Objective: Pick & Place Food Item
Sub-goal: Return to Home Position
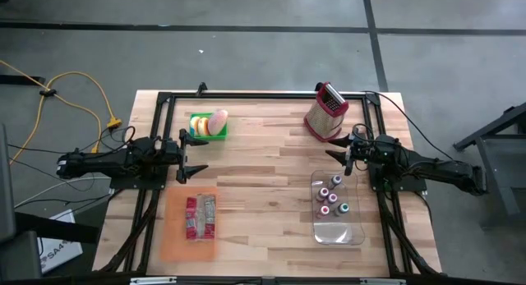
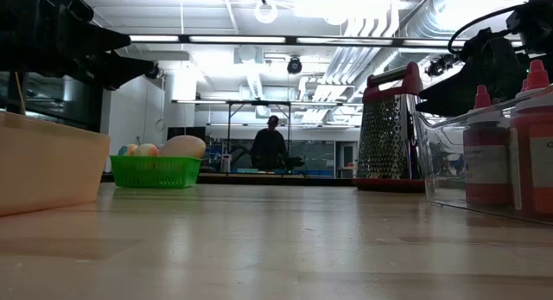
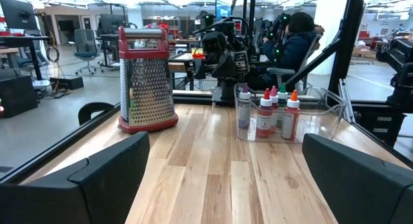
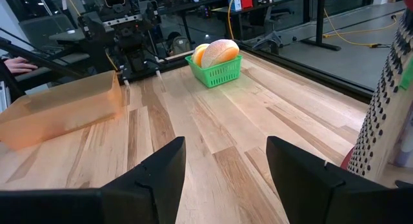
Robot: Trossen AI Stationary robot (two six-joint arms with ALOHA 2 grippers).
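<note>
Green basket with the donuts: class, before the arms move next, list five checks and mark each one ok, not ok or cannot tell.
1. The visible pastel donuts lie in the green plastic basket: ok.
2. The left tool is open and empty: ok.
3. The right tool is open and empty: ok.
4. The right tool is apart from the clear plastic box of bottles: ok.
5. The red-handled metal grater stands upright: ok.

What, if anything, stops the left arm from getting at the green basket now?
Probably nothing, so yes. The green basket stands on the bare table close beside the open left gripper, and nothing lies between them. The right gripper waits on the far side.
</note>
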